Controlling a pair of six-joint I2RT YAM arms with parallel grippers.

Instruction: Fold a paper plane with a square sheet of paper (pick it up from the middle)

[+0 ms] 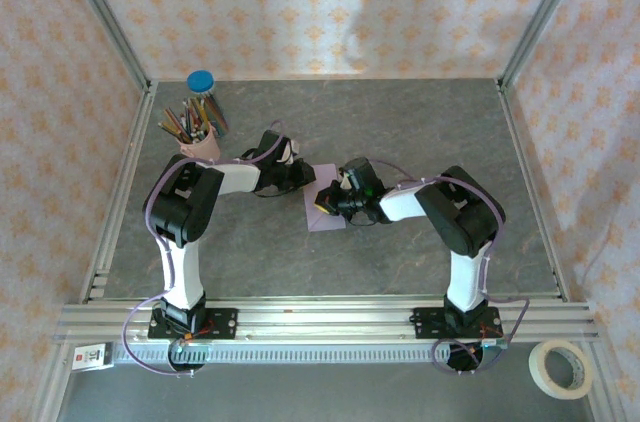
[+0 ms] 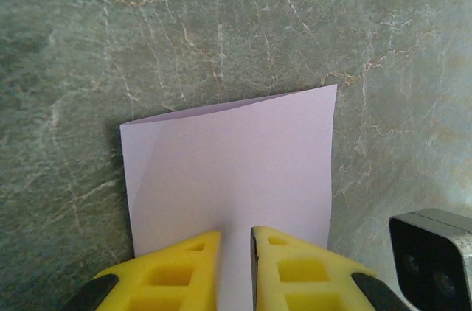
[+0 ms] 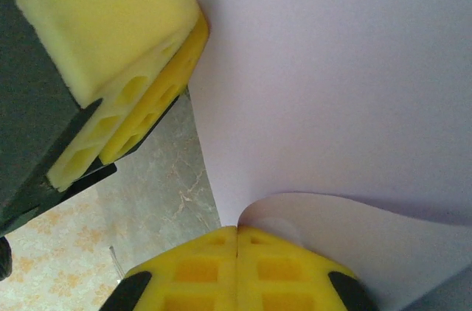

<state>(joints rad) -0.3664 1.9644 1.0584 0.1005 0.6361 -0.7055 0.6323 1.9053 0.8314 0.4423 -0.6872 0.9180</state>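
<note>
Yellow fingers of the right gripper [image 3: 236, 231] are squeezed tight together, and they pinch a curled-up edge of the purple sheet of paper [image 3: 332, 68]. That edge lifts in a soft bend, while the other part of the sheet lies flat past the fingertips. Just across from it, the left gripper [image 2: 234, 234] has its fingers a thin gap apart and holds nothing. Its tips sit over the near edge of the sheet, and the paper spreads out ahead of them. Under the paper is the grey table [image 2: 88, 46]. Both grippers meet at the sheet mid-table. A pink cup [image 1: 202, 147] of pencils stands well away, back left.
</note>
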